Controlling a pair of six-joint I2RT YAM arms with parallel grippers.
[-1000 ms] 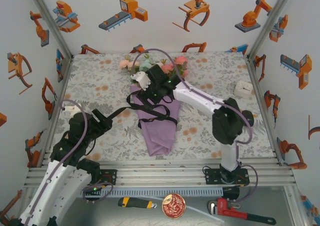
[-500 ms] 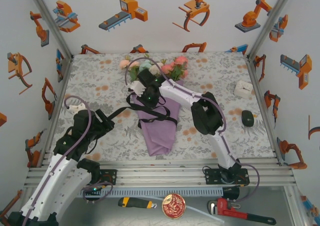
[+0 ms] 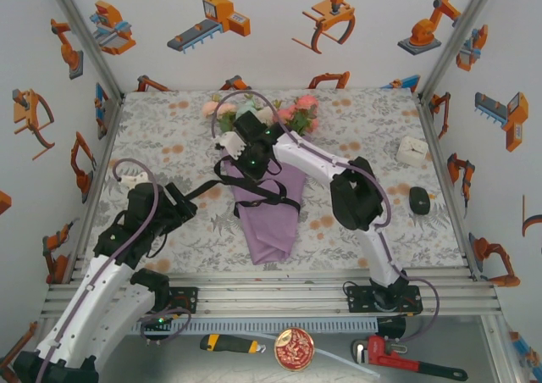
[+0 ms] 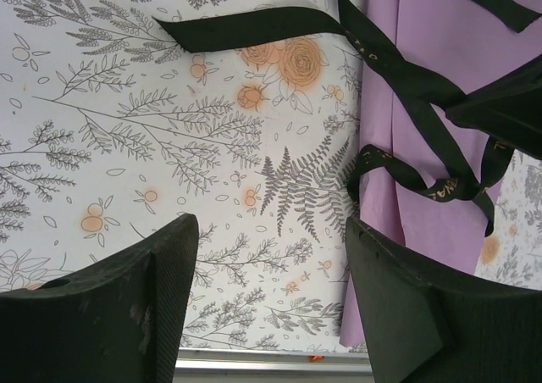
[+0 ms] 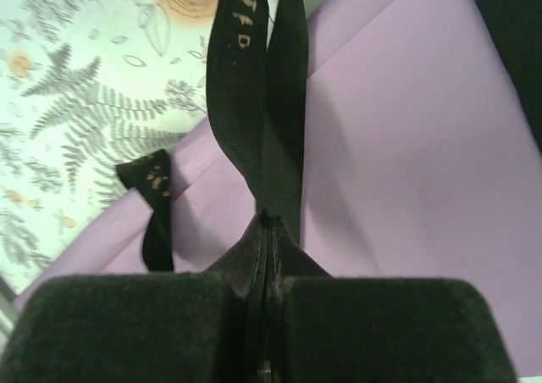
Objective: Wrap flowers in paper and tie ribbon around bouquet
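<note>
Top: bouquet (image 3: 269,209) lay mid counter (image 3: 169,137), flowers (image 3: 292,113) at far end. R fingers (image 3: 247,164) sat over the cone, L fingers (image 3: 186,200) near-left.
L wrist: L fingers apart, ribbon (image 4: 254,29) end loose on counter.
R wrist: R fingers clamped on ribbon; gold lettering, approx "FFD" legible.
Risk: hard tug could drag the loop off and unwrap the paper (image 5: 406,146).

The cloth-covered table (image 3: 169,137) carries the bouquet (image 3: 271,222) at its middle, blooms toward the far edge. A black ribbon (image 3: 203,193) trails left from it. Near the right edge sit a white box (image 3: 412,151) and, nearer, a small black object (image 3: 418,199).
</note>
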